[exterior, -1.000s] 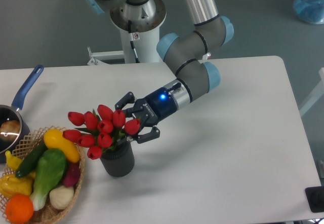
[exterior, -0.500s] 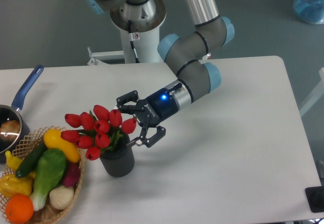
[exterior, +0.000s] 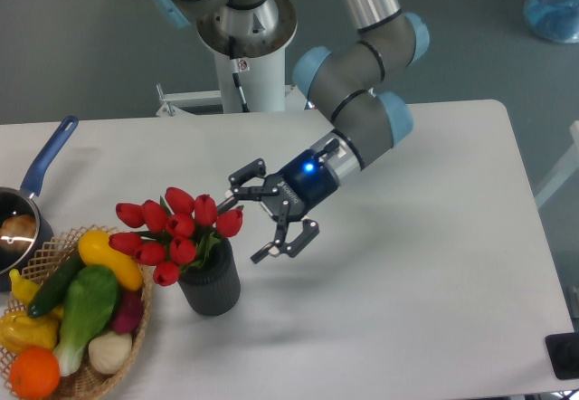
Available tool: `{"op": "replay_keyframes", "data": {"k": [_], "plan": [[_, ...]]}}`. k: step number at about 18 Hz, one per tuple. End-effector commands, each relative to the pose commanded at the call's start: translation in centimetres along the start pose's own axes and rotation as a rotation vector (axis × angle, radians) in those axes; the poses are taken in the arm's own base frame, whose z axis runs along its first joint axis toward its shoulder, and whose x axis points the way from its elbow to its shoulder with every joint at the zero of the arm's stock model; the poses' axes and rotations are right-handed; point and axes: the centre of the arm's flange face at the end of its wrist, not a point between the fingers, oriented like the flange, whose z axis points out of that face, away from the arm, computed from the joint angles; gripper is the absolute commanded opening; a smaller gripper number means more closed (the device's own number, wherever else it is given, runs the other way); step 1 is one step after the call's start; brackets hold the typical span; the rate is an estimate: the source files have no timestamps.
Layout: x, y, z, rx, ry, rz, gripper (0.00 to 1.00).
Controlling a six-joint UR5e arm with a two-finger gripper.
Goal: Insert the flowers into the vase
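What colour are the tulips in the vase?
Red, with green leaves; the tulips show clearly in the fixed camera view.

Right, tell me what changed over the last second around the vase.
The gripper let go of the flowers and opened, then backed away to the right of the vase, now clear of the bunch. The tulips settled slightly left in the vase. The vase, wicker basket and saucepan stayed put.
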Motion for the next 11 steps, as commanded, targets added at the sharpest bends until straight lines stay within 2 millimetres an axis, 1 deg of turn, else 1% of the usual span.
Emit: {"op": "replay_keyframes", "data": {"k": [3, 4, 5, 6, 8, 10, 11], "plan": [[-2.1, -0.8, -2.0, -0.113, -0.039, 0.012, 1.00], [-2.8, -1.5, -2.5, -0.145, -0.053, 0.019, 1.00], [-3.8, -2.8, -3.7, -0.200, -0.082, 0.025, 1.00], [-4.4, -3.4, -4.9, -0.237, -0.110, 0.020, 1.00], [-5.3, -4.7, -6.7, -0.283, -0.155, 0.015, 1.00], [-5.8, -5.9, -9.4, -0.331, -0.212, 0.018, 1.00], [-5.9, -7.0, -10.5, -0.361, -0.239, 0.036, 1.00]]}}
